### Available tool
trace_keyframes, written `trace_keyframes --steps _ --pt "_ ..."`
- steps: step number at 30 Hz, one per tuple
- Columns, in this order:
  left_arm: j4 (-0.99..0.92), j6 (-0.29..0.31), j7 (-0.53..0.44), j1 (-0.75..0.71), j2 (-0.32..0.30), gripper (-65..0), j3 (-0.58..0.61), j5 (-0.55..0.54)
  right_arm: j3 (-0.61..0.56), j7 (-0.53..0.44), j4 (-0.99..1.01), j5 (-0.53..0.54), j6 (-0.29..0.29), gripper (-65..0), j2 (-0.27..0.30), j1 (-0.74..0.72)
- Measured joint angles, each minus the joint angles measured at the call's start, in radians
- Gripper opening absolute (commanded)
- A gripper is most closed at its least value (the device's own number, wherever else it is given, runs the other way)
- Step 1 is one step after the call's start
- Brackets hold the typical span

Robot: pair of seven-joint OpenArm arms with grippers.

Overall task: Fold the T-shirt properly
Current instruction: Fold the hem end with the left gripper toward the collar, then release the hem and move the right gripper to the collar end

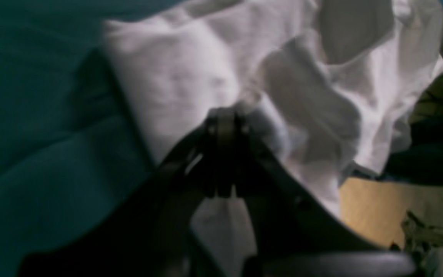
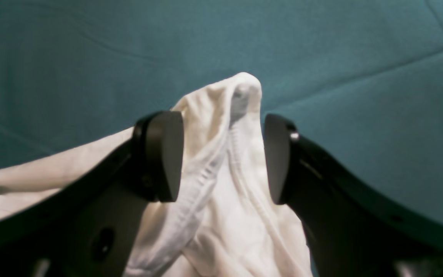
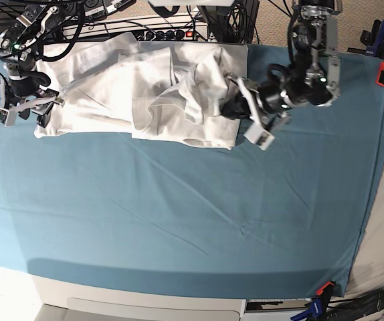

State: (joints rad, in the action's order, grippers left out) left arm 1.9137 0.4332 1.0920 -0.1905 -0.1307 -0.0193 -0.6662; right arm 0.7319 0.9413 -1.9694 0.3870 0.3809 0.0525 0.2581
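Cloth (image 3: 178,221): teal, covering the table, mostly bare.
T-shirt (image 3: 145,93): white, rumpled, along the far edge of the cloth; long axis running left to right in the base view, between the two arms.
Fold state: not yet flat; bunched ridges near the middle and toward the left gripper's end.
Left gripper (image 1: 225,127): at the shirt's end on the base view's right; jaws fully closed, pinching a bunched piece of shirt.
Right gripper (image 2: 223,157): at the opposite end; jaws part open, straddling a raised hem fold without clamping it.
Key relation: shirt stretching away from each gripper toward the other; each arm nearest its own end.
Judgement: right jaws likely need closing on the hem before any lift.
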Motion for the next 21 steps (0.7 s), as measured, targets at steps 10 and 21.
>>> trace_keyframes --steps 10,21 --pt "-0.001 -0.019 -0.017 -0.014 0.0 -65.0 0.187 0.045 0.0 0.0 0.0 0.0 0.0 -31.9 0.0 0.0" --pt "-0.001 0.261 0.264 -0.014 0.0 -65.0 0.24 -0.624 0.0 0.0 0.0 0.0 0.0 -31.9 0.0 0.0"
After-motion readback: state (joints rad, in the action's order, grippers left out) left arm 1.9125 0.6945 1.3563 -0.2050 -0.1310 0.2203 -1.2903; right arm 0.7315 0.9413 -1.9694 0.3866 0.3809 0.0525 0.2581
